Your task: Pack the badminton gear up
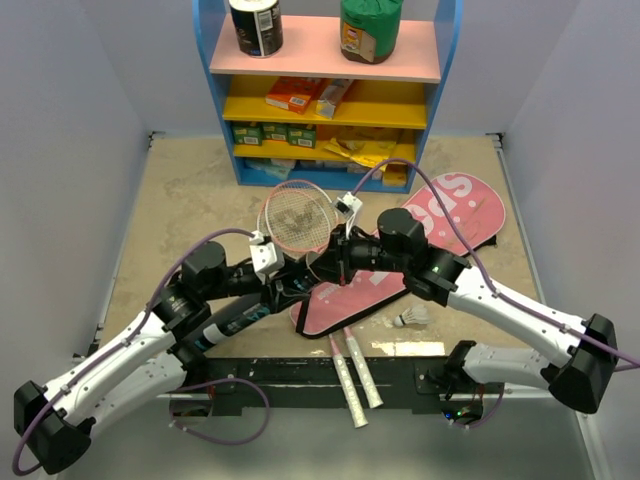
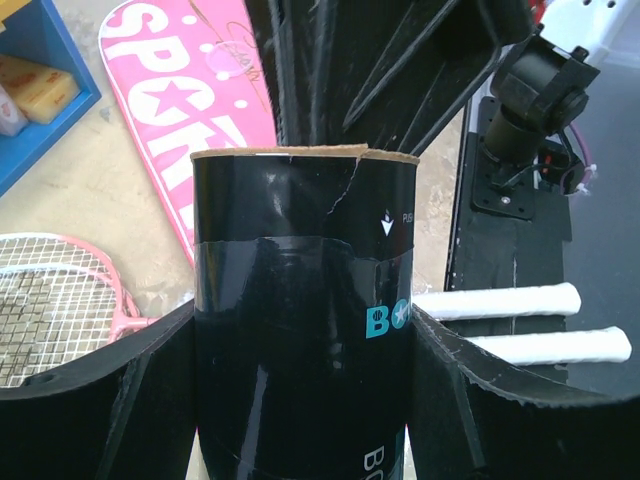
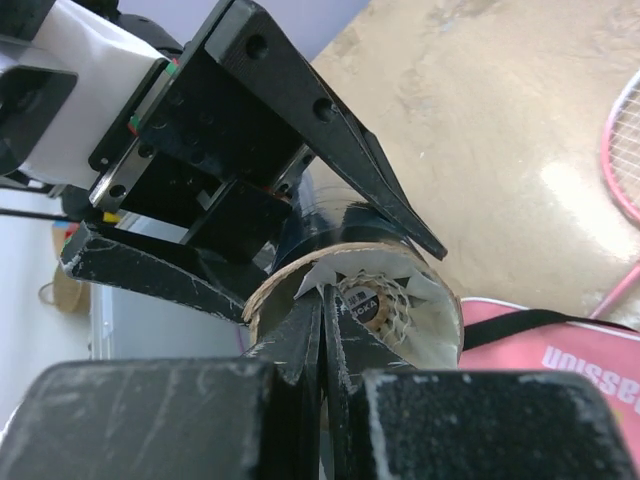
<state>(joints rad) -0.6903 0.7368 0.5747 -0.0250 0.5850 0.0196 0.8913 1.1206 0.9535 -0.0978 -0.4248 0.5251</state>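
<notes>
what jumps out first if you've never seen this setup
Mid-table, the left end effector clamps a black tube, and the shut right end effector pokes at its mouth, where a shuttlecock sits inside. Under them lies a big pink bag, with one loose shuttlecock beside it.

Your left arm and right arm meet mid-table over the pink bag's near end. Black tube slants along the left arm. Two rackets: heads left of bag, white handles toward near edge. One shuttlecock just right of bag. Shelf unit far.
</notes>
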